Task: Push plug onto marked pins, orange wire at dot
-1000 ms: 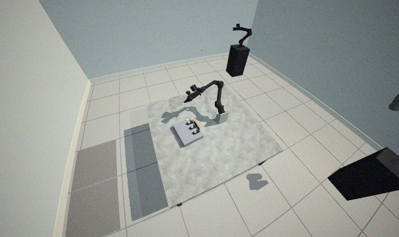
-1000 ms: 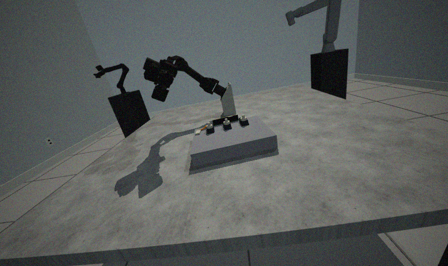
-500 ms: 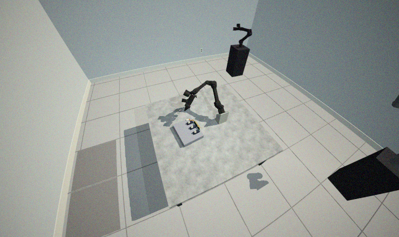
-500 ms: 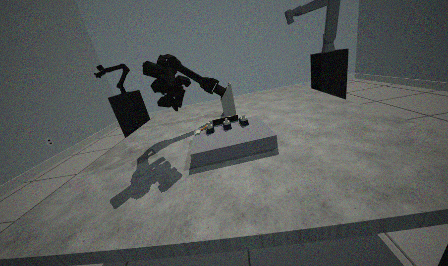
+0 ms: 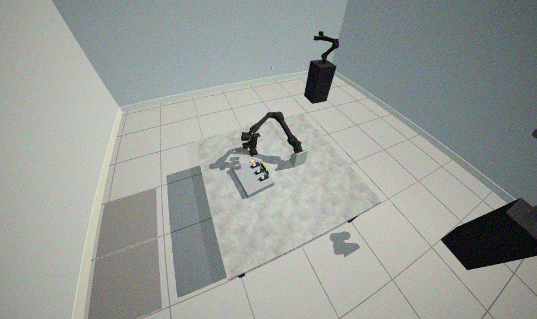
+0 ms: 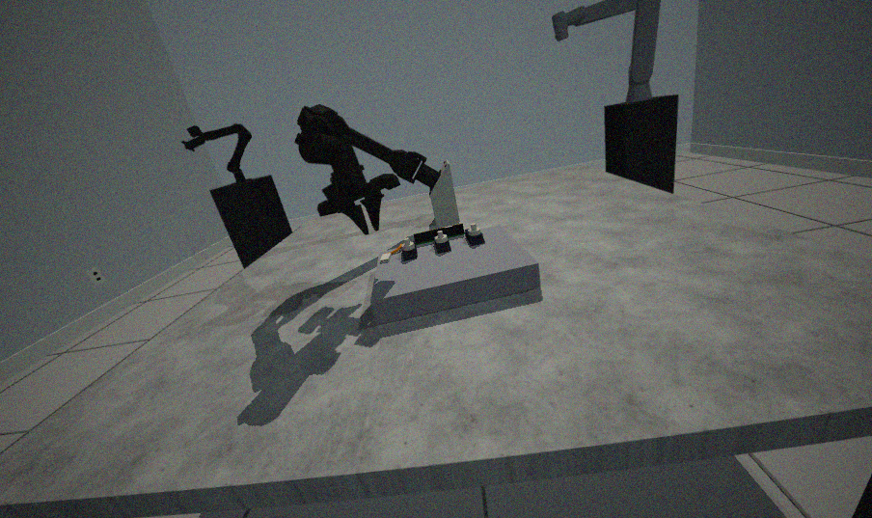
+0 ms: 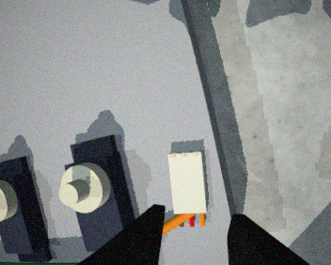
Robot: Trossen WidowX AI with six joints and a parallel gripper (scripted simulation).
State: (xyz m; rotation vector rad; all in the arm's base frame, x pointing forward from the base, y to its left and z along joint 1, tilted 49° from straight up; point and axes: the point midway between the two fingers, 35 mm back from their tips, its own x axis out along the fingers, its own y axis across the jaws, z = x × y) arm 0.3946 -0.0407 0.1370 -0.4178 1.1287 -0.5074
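Note:
My gripper (image 5: 253, 154) (image 6: 370, 231) (image 7: 197, 221) is partly open and empty, pointing down above the plug's end of the block. The cream plug (image 5: 252, 161) (image 6: 384, 258) (image 7: 187, 180) lies flat on the lilac-grey block (image 5: 247, 180) (image 6: 460, 288) (image 7: 83, 61), near its edge. In the wrist view the plug shows between and beyond the fingertips, its wire end toward them. The orange lead (image 6: 397, 249) (image 7: 176, 224) runs behind the left finger; short brown and red wire ends show beside it. A dark strip (image 5: 264, 167) (image 6: 437, 232) stands along the block's edge. Pins, band and dot cannot be made out.
Three dark servos with white round tops stand in a row on the block; the nearest servo (image 5: 254, 164) (image 6: 408, 253) (image 7: 102, 216) is close beside the plug. The arm's pale base plate (image 5: 299, 158) (image 6: 444, 197) stands beyond the dark strip. Other arms stand on black pedestals farther off.

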